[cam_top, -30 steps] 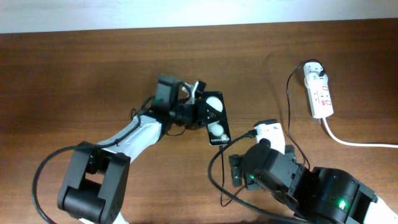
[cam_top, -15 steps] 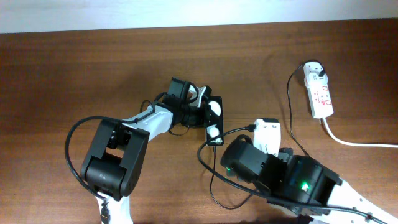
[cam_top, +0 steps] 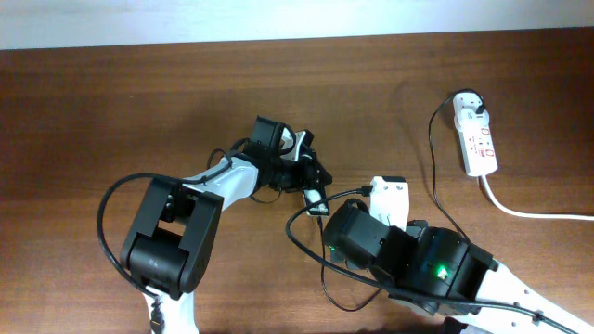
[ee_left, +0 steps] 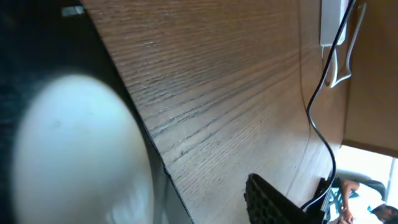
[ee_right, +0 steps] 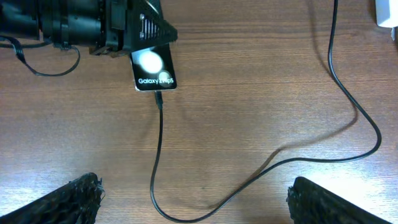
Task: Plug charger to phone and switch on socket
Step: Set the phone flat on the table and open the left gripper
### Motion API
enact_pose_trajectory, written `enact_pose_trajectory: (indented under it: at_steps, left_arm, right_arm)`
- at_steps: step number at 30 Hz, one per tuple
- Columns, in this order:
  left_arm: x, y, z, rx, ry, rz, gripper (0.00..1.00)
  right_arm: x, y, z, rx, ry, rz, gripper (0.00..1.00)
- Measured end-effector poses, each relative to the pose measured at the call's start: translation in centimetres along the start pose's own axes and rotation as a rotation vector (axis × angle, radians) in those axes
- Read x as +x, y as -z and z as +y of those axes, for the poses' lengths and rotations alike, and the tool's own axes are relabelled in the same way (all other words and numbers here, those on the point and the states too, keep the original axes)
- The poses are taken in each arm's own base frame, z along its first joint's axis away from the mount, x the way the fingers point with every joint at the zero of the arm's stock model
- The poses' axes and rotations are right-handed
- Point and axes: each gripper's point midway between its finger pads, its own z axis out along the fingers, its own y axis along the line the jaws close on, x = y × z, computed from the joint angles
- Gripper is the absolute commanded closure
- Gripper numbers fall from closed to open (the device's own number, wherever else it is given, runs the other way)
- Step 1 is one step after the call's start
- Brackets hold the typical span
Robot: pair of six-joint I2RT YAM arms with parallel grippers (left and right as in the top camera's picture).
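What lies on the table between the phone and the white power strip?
Bare table, and one thin black charger cable crossing it near the power strip. The overhead view shows this.

The whole table [cam_top: 111, 102] is being viewed from straight above and from far off by the overhead camera, its far edge being kept along the top of the frame. From the left wrist, the scene is being taken in at very close range and at a low slant along the wood; the phone [ee_left: 37, 74] is being blurred across the left of the frame, and the socket [ee_left: 329, 25] is being caught at the upper right. From the right wrist, the wood is being looked down on from a middling height, with the fingertips [ee_right: 74, 199] of the right gripper [ee_right: 193, 200] being shown in the lower corners. The phone, the charger [ee_right: 158, 155] and the table are being shared by all three views.
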Motion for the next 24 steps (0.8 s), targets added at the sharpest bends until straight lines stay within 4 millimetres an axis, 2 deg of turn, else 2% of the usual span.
enact_pose_trajectory:
  at_steps: [4, 6, 8, 17, 24]
  left_arm:
    - [-0.2, 0.0, -0.2, 0.003, -0.005, -0.003, 0.18]
    - [-0.5, 0.1, -0.5, 0.013, -0.014, -0.007, 0.02]
    - [-0.8, 0.3, -1.1, 0.031, -0.028, -0.012, 0.01]
    - [-0.8, 0.3, -1.1, 0.033, -0.028, -0.011, 0.01]
    - [-0.1, 1.0, -0.2, -0.053, 0.022, 0.016, 0.01]
  right_arm:
    - [0.0, 0.0, 0.0, 0.0, 0.0, 0.001, 0.01]
    - [0.0, 0.0, 0.0, 0.0, 0.001, 0.001, 0.01]
    - [0.1, 0.0, 0.0, -0.001, 0.0, 0.004, 0.01]
    - [0.7, 0.0, 0.4, -0.025, 0.0, 0.041, 0.01]
    - [0.7, 0.0, 0.4, -0.026, 0.0, 0.042, 0.01]
